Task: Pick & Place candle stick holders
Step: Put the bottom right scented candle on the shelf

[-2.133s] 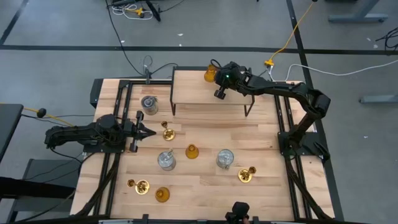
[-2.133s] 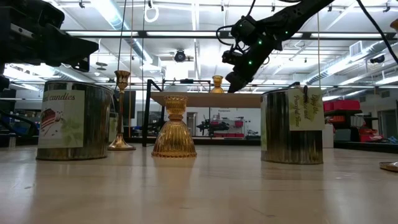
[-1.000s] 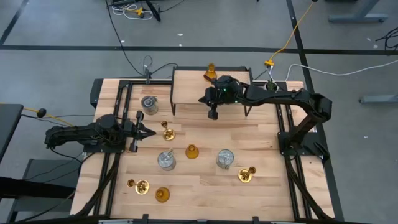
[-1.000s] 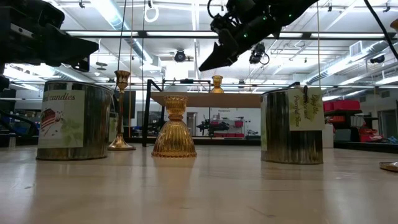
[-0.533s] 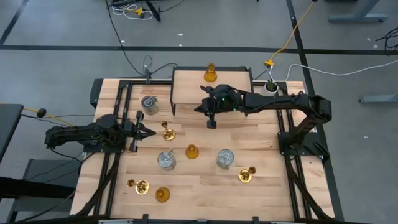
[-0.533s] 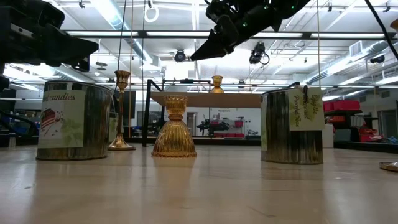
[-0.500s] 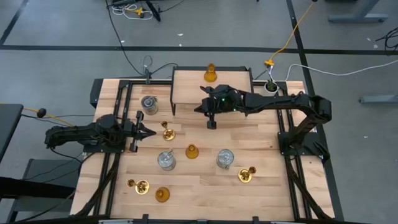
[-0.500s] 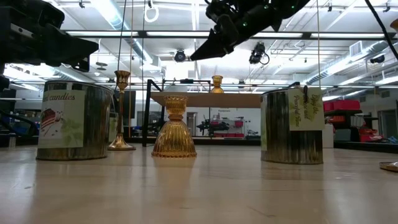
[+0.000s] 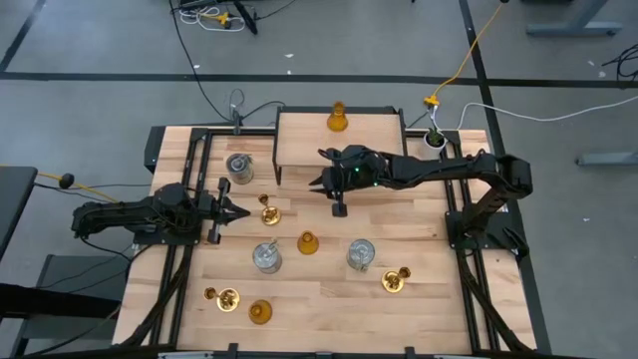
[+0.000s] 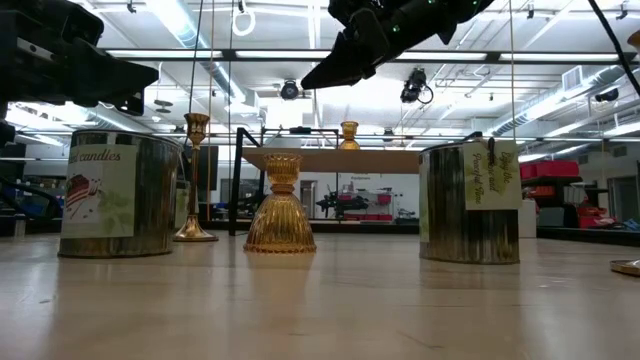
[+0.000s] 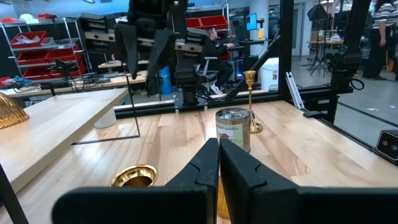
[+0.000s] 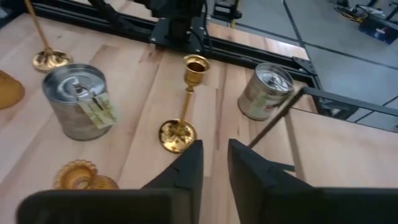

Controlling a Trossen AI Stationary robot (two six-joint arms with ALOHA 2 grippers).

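Observation:
Several candle stick holders stand on the wooden table, amber bells and brass ones, among silvery labelled cans. One amber holder rests base-down on the raised shelf. My right gripper hangs high in front of the shelf, slanting down toward the left, its fingers slightly apart and empty. My left gripper lies level at the table's left, shut, just short of the brass holder.
A small white pot with a green plant stands at the far right beside the shelf. The shelf's thin black legs reach down to the table. Bare wood lies between the shelf and the right-hand holders.
My right gripper has swung from above the shelf toward the table's left and near side, past the shelf's front edge, staying high. The amber holder stays standing on the shelf. My left arm has kept still.

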